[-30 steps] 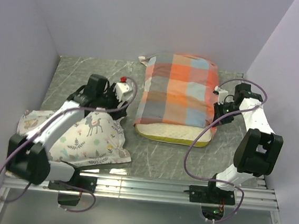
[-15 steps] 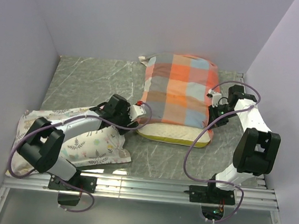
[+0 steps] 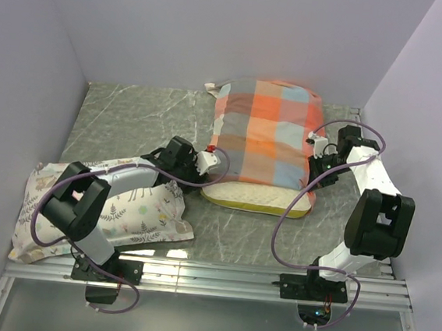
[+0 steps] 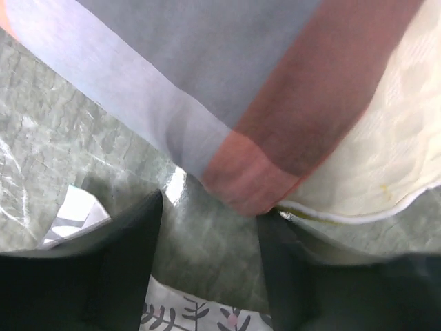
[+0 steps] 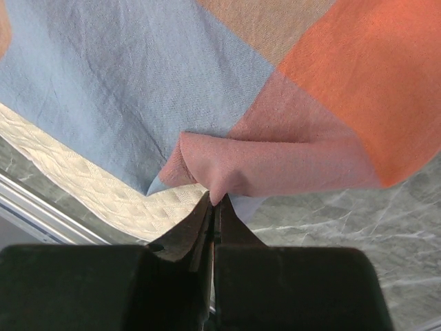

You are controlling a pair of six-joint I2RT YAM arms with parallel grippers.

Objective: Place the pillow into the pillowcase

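Mostly done: pillow sits inside pillowcase mid-counter, with only its near cream-yellow edge poking out. Right hand is clamped on a fold of the case's right corner. Left hand has its fingers apart at the near-left corner, not gripping. A second ago the left arm was back over the printed pillow; now it's swung in.

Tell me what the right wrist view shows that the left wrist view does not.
Only the right wrist view: the right gripper shut, pinching a fold at the edge of the pillowcase. Only the left wrist view: the left gripper open, aimed at the case's corner and gripping nothing, with flower-printed cloth at the frame's bottom. Both: the checked case over the cream pillow, on the marbled table.
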